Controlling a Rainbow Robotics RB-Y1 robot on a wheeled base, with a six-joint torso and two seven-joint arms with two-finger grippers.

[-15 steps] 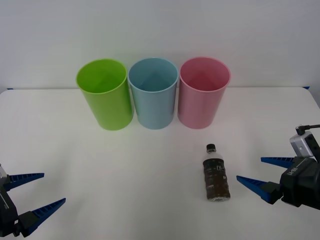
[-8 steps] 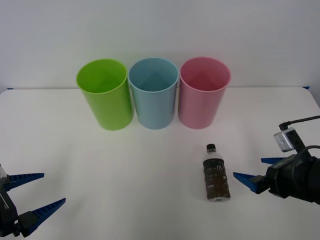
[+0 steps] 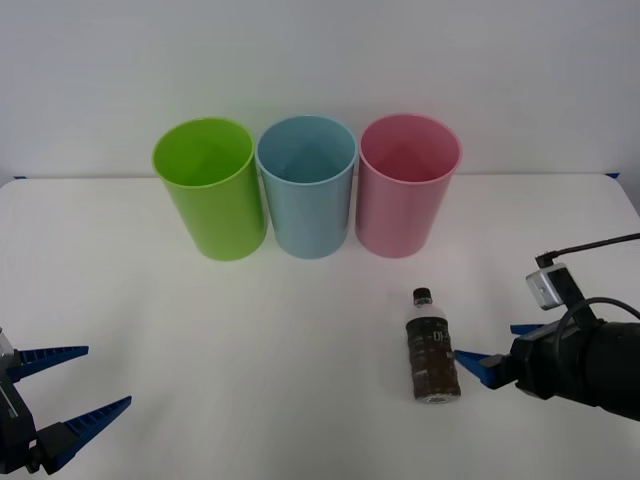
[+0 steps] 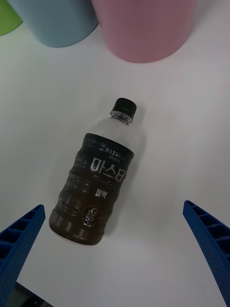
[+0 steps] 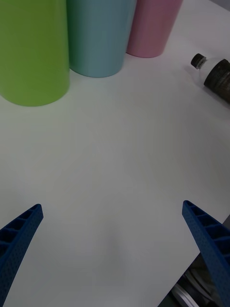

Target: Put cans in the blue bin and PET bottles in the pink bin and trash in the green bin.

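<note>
— What's on your white table (image 3: 300, 340)?

— Three tall tapered plastic bins stand at its far side: the lime-green bin (image 3: 208, 187), the light-blue bin (image 3: 307, 184), the pink bin (image 3: 406, 184); your small clear PET bottle (image 3: 432, 348) of dark liquid lies nearer, black cap toward the pink bin.

— And your grippers?

— Right gripper (image 3: 497, 346) spread wide, just beside the bottle, grasping nothing; left gripper (image 3: 70, 385) spread too, well apart at the near left corner.

Blue ribbed tapered fingers on each hand, black wrist housings, small white box (image 3: 546, 283), thin black cable (image 3: 600, 243)
</note>
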